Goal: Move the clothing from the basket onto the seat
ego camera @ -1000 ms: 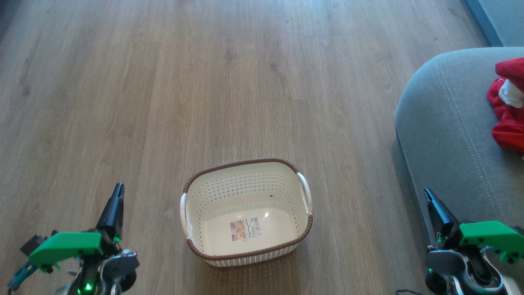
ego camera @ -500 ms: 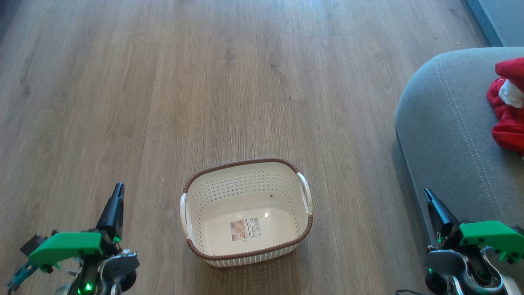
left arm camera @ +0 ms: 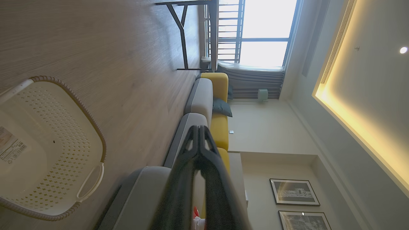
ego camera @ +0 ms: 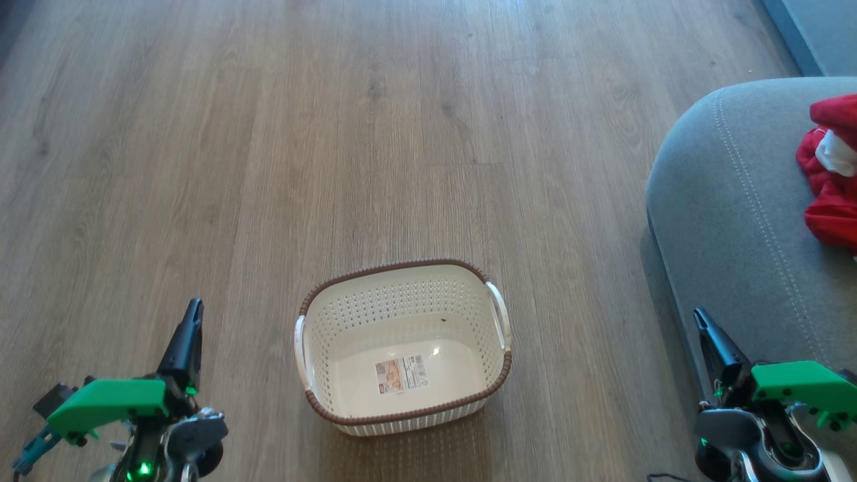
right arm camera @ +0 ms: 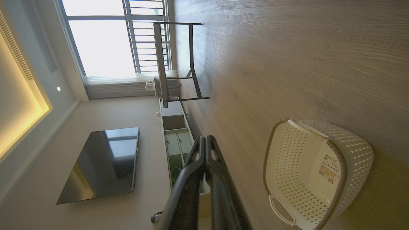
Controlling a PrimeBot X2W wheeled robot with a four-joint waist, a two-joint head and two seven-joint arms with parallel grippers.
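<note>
the clothing lies on the seat, well apart from the closed right hand; the closed left hand is left of the basket.

Shows the basket upright on the wood floor, a label on its bottom. Well right of the basket, shows the seat bearing the bunched clothing. Either side of the basket, shows the left gripper and right gripper, fingers together.

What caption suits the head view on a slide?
Empty basket on floor, red clothing on grey seat, left gripper and right gripper shut.
</note>
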